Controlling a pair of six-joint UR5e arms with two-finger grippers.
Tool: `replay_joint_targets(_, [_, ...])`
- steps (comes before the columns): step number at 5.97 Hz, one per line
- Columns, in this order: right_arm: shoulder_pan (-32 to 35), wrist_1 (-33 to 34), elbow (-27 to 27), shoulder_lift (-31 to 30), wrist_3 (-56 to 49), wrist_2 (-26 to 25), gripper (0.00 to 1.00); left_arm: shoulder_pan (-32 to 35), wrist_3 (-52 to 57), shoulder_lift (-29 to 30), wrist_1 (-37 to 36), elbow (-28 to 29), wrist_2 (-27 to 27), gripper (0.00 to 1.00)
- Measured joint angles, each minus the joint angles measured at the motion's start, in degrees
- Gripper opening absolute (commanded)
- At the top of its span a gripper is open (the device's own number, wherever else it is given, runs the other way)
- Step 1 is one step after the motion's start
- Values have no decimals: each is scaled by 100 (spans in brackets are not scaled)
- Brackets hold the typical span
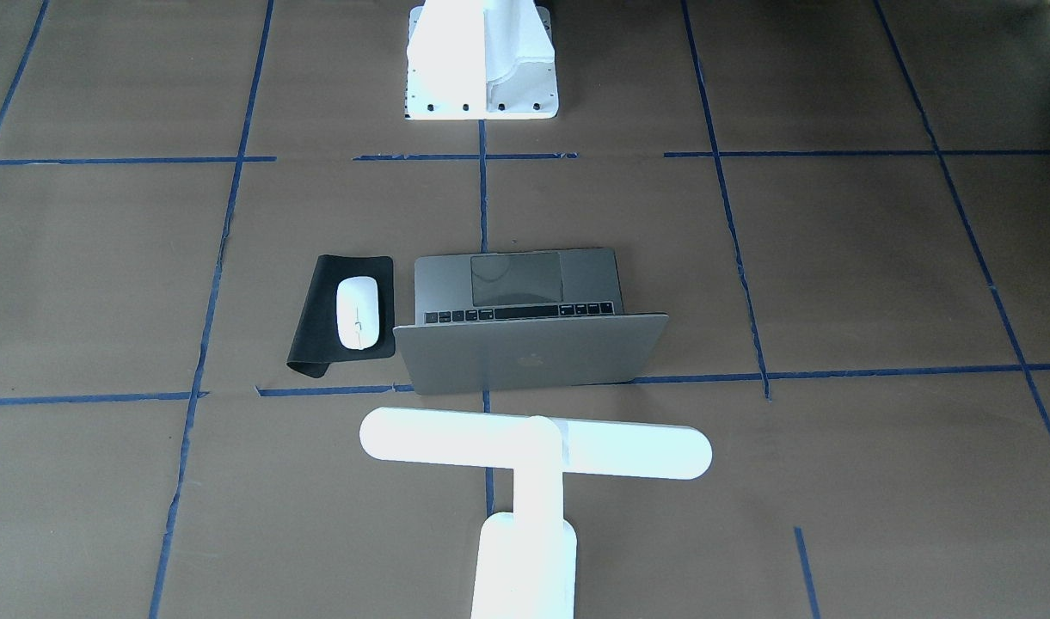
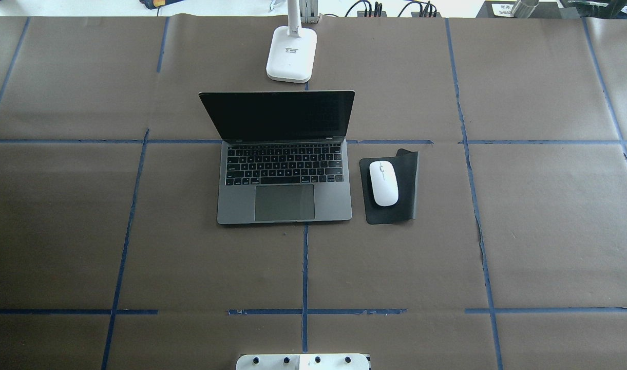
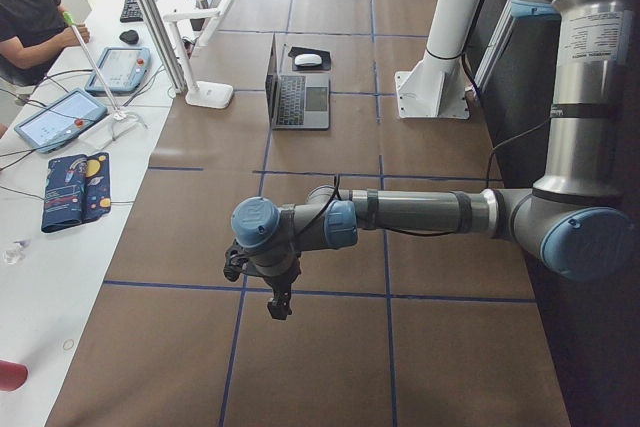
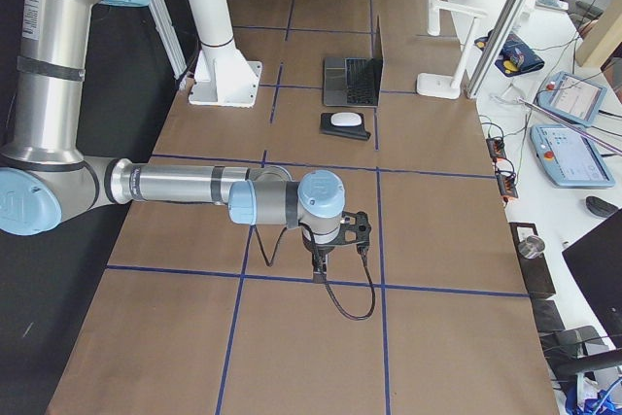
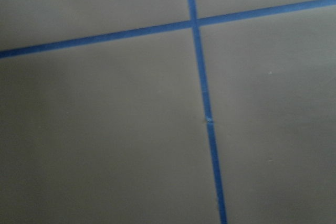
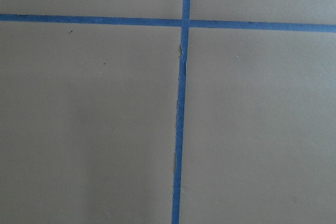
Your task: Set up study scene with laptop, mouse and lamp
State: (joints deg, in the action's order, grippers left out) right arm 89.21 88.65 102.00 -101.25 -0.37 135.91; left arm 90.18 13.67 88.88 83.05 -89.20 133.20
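Thin silver-grey metal laptop [image 2: 285,174] open at mid-table, screen dark. Just to its right, small glossy white oval mouse [image 2: 383,183] on black rectangular mat [image 2: 408,177]. Behind the lid, bright white T-shaped lamp [image 1: 533,447], bar cut off overhead. Small, in side views only, left gripper [image 3: 278,307] and right gripper [image 4: 319,275]: jaw spacing impossible to tell.

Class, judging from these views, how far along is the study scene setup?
Done: laptop open, mouse on the black mat beside it, lamp standing behind the laptop. In hand: nothing; left end effector and right end effector hover over bare table. Left: seemingly nothing.
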Motion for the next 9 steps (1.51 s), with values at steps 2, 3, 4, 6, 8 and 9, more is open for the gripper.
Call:
replay_joint_targets(2, [10, -12, 34, 7, 2, -1, 100, 132, -52, -49, 154, 155, 7, 100])
replay_joint_targets(3, [21, -17, 37, 12, 2, -2, 100, 163, -173, -44, 168, 126, 11, 100])
replay_joint_targets(4, [36, -21, 39, 15, 2, -2, 100, 171, -388, -39, 169, -8, 11, 100])
replay_joint_targets(6, [57, -24, 58, 17, 5, -3, 100, 173, -803, -44, 163, -300, 12, 100])
replay_joint_targets(8, [94, -21, 72, 80, 8, -9, 100, 168, -830, -46, 177, -267, 13, 100])
replay_joint_targets(9, [108, -17, 63, 144, 4, -11, 100, 167, -822, -47, 183, -239, 13, 100])
